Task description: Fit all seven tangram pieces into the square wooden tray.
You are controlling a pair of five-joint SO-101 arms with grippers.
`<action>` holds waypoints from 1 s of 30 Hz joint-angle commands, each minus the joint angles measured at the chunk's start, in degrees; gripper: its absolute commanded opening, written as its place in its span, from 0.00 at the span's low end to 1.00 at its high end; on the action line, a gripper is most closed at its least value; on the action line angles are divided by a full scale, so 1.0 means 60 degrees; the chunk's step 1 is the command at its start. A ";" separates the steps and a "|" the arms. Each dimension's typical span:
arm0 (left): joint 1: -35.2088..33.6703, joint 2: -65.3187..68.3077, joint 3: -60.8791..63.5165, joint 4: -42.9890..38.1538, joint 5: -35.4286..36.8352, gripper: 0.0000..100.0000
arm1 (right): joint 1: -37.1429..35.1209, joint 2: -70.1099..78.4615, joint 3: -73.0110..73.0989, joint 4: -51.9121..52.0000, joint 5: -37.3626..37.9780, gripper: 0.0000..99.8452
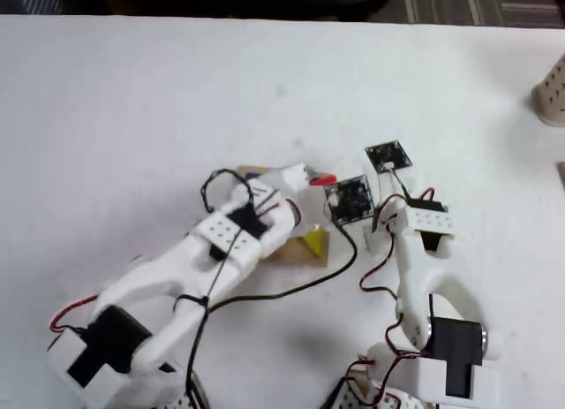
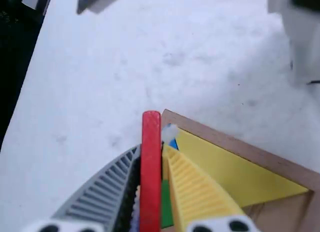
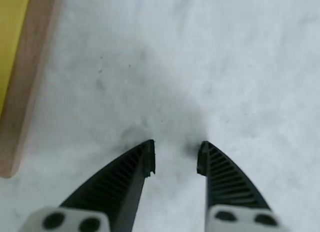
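Looking down from above, the left arm sprawls right over the wooden tray (image 1: 300,253). You mostly get a strip of rim and a bit of the yellow triangle (image 1: 313,242) poking out. The red piece (image 1: 323,180) sticks out past the left gripper (image 1: 311,177), above the white desk (image 1: 132,100). The left wrist camera fills in what that hides. The fingers (image 2: 195,192) are clamped on the red piece (image 2: 151,177), held on edge right at the tray's corner (image 2: 167,115). Can't tell if it touches the rim. Inside the tray the yellow triangle (image 2: 225,167) lies flat along one wall, with slivers of a blue piece (image 2: 173,143) and a green piece (image 2: 166,202) next to it. The right wrist camera has the right gripper (image 3: 175,157) near the tray's outer edge (image 3: 20,101), fingers (image 3: 125,182) apart over bare desk.
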 commanded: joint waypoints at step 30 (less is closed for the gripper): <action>-0.0388 -0.4242 0.0923 0.3751 0.1509 0.22 | -0.0037 -0.0286 0.0044 0.0066 0.0059 0.14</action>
